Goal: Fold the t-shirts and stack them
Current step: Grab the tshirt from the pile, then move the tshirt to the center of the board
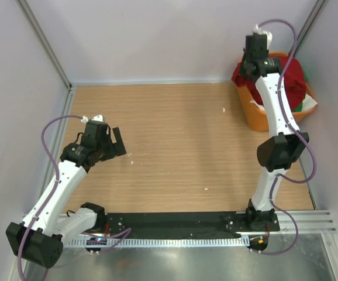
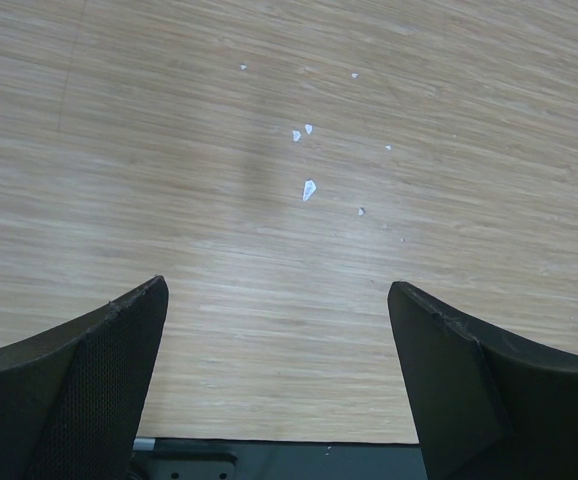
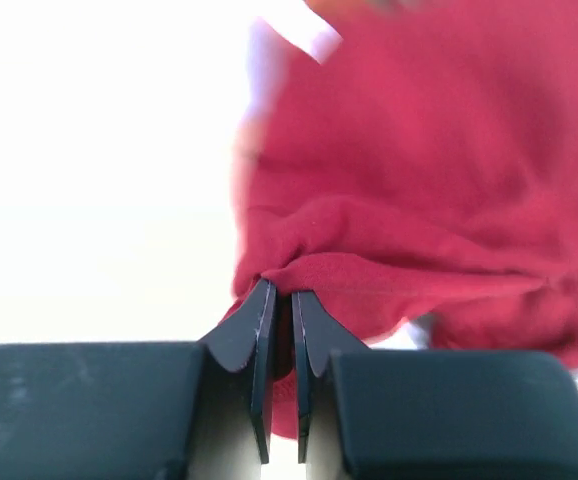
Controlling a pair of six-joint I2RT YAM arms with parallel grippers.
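Note:
A dark red t-shirt (image 1: 296,75) lies heaped in the orange basket (image 1: 254,115) at the table's far right corner. A bit of green t-shirt (image 1: 300,106) shows under it. My right gripper (image 1: 249,71) is up above the basket. In the right wrist view its fingers (image 3: 282,292) are shut on a fold of the red t-shirt (image 3: 419,180), with cloth pinched between the pads. My left gripper (image 1: 116,145) hovers over the left side of the table, wide open (image 2: 277,287), with only bare wood between its fingers.
The wooden table (image 1: 175,134) carries a few small white specks (image 2: 309,188). Grey walls close in on the left, back and right. A black strip (image 1: 175,221) runs along the near edge between the arm bases.

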